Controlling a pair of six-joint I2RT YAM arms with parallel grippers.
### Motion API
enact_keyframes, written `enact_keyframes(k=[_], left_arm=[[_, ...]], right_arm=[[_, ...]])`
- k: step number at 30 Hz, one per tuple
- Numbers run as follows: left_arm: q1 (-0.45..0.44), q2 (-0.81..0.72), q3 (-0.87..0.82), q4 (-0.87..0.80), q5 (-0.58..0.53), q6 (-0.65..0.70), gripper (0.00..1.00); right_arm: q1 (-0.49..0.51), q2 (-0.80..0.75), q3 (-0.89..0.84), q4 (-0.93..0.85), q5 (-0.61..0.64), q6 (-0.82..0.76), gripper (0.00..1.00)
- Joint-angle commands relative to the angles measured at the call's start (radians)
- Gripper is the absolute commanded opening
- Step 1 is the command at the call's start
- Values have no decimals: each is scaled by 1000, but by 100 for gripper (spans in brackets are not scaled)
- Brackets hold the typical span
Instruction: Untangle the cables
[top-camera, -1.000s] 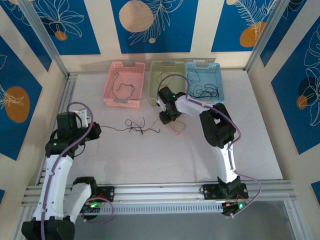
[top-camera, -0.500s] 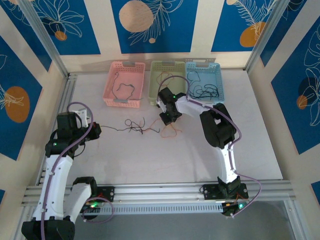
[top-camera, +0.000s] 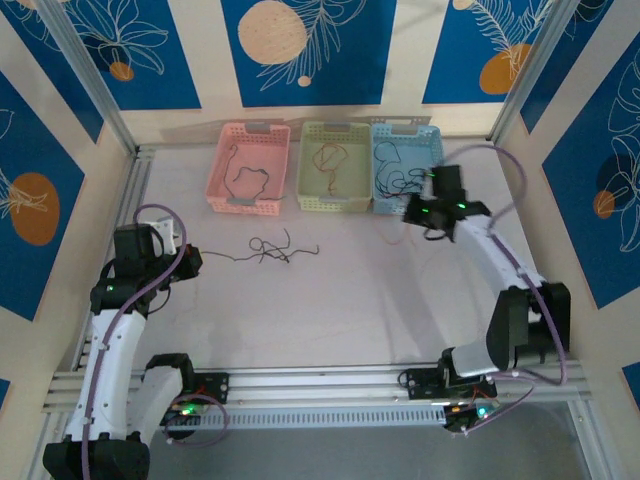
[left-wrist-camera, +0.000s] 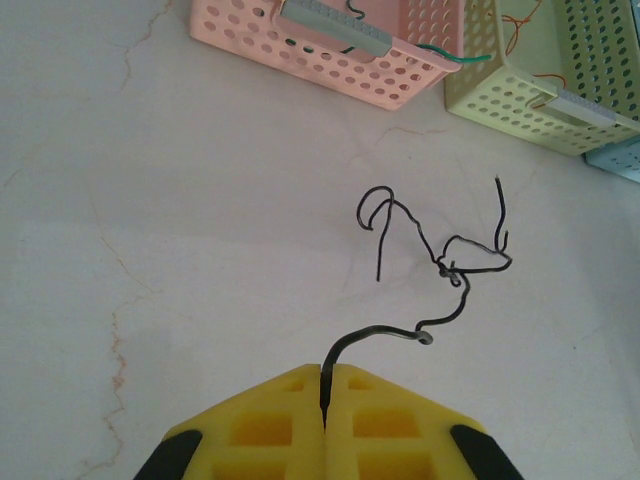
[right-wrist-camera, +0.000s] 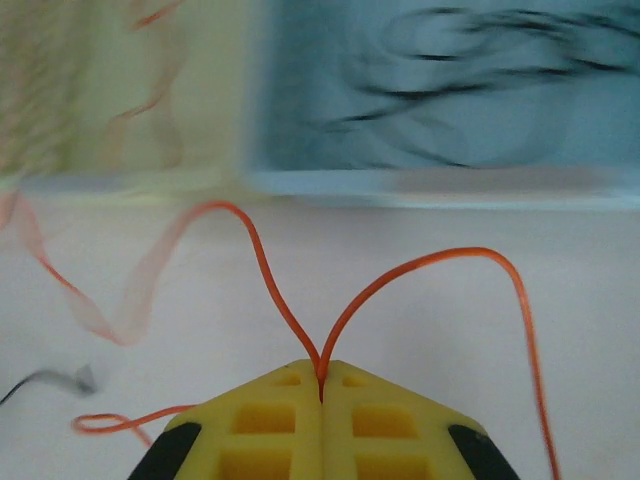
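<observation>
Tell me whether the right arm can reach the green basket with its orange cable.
Probably yes: the right gripper, shut on the orange cable, hangs just before the blue basket, and the open-topped green basket stands next to it with nothing between.

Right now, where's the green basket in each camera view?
Top external: green basket at far centre, middle of the row.
Left wrist: green basket in the upper right corner, partly cut off.
Right wrist: green basket at upper left, blurred.
Shared landmark: blue basket, next to it on the right.
</observation>
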Motion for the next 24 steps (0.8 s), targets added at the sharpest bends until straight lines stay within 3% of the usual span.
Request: enact_keyframes(k=[1, 7, 12, 18, 24], left_arm=[[9, -7, 22, -3, -7, 11, 0], [9, -7, 20, -2, -2, 12, 0], [9, -4, 19, -2, 1, 11, 0], [8, -4, 19, -2, 2, 11, 0], [9, -4, 19, -1, 4, 12, 0]], right_arm=[[-77, -46, -89, 31, -189, 111, 0], [106, -63, 0, 28, -131, 39, 0], [170, 11, 180, 12, -144, 54, 0], [222, 216, 507, -32, -158, 44, 0], [221, 539, 903, -126, -193, 62, 0]])
